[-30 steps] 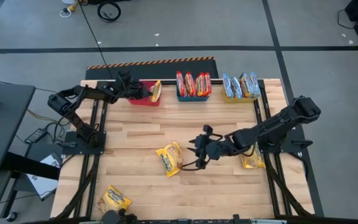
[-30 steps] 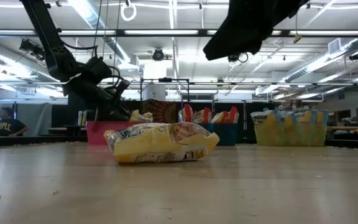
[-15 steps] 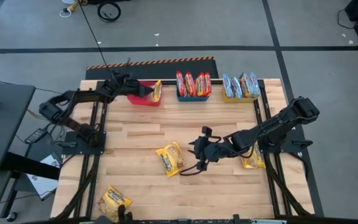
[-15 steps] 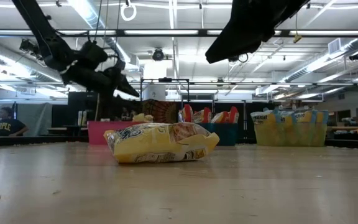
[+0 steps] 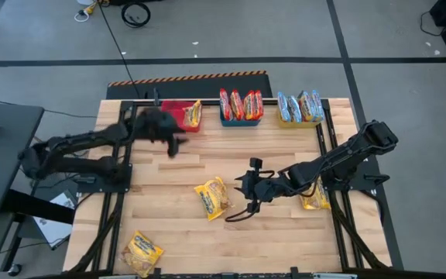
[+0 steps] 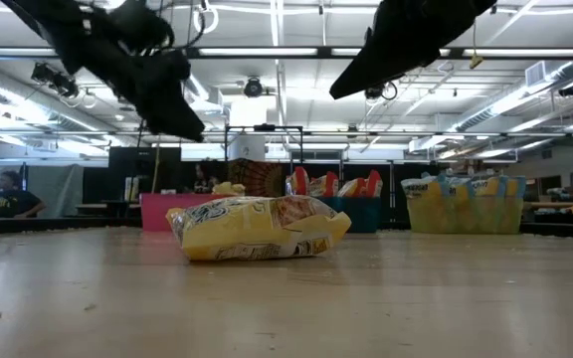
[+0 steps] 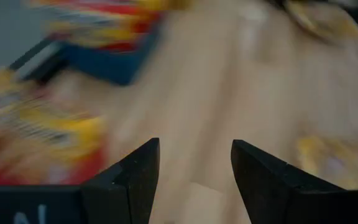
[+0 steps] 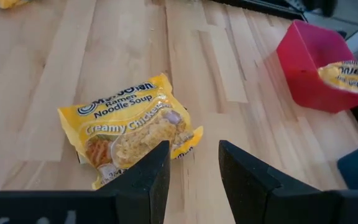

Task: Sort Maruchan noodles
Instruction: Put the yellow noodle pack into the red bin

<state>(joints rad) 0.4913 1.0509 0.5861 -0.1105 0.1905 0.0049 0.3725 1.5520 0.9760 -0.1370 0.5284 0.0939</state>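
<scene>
Three crinkly yellow packets (image 5: 211, 198) lie flat on pale plank table (image 5: 285, 240).

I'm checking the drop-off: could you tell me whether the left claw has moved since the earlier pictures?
Yes. The left claw, open, has drawn back from the red plastic bin toward the table's middle.

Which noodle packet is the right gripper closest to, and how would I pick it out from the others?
Start at the wooden table and find its middle, just ahead of the open right gripper. There lies a yellow packet reading Creamy Chicken, flat on bare wood. The other loose yellow packets sit at the table's edges, one by the near left corner, one under the right arm.
</scene>
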